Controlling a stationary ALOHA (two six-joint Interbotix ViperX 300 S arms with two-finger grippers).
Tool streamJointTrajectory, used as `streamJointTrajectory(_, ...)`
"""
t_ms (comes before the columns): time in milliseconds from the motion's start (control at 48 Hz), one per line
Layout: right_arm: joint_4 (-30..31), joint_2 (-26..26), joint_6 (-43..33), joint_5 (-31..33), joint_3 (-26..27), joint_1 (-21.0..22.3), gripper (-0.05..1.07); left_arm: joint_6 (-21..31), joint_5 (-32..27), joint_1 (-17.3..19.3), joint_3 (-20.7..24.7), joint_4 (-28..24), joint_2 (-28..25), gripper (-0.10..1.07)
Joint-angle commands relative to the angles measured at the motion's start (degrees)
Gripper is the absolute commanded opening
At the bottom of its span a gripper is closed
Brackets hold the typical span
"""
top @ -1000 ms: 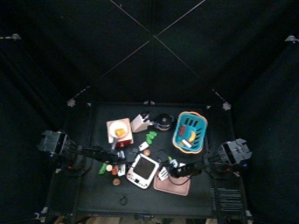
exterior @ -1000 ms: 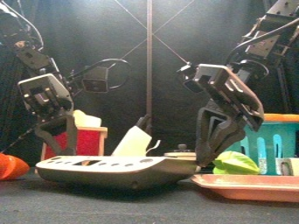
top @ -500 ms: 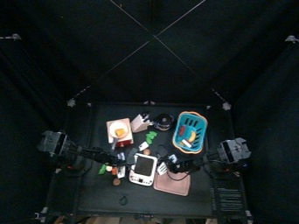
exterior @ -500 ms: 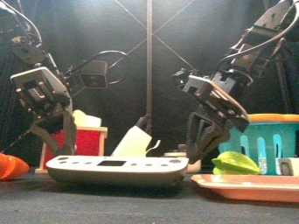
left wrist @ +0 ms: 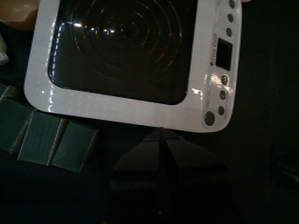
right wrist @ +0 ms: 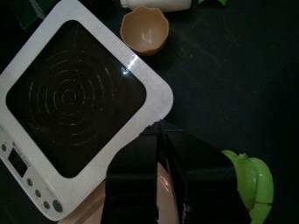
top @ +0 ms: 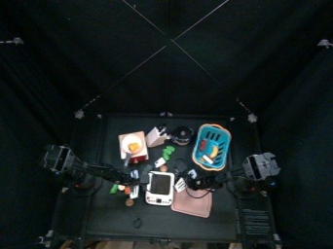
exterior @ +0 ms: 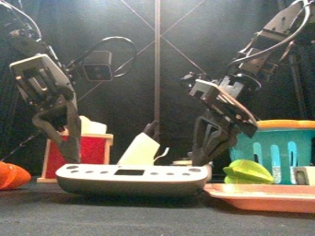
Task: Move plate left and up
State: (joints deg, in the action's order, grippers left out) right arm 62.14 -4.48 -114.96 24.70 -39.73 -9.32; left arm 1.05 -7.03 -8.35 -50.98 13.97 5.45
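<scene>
Touching the white hot plate (exterior: 129,180) at opposite edges, left gripper (exterior: 59,152) and right gripper (exterior: 212,152) narrowly closed, the plate resting on the table; risking tilting or slipping, bumping the pink tray (exterior: 261,194).

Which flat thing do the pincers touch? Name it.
The white plate with the black ringed top, between left pincer and right pincer; the pink tray lies free.

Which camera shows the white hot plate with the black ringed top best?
The left wrist view: the hot plate fills it, rings and side buttons clear. The right wrist view shows it angled, partly cut off. The front view shows only its side edge; the top view shows it tiny.
</scene>
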Motion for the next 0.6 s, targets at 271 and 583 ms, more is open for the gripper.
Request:
streamJointTrajectory(271, 1.85, 7.82, 0.0, -0.44, -1.93, -1.32, 0.46, -0.35, 2.99, 0.62, -2.37, -0.35, 7.73, 0.38)
streamJointTrajectory(583, 5.27, 9.84, 4.04, -5.54, -2.9, -3.6, 0.46, -0.35, 13.89, 0.09, -5.36, -2.02, 9.76, 0.38)
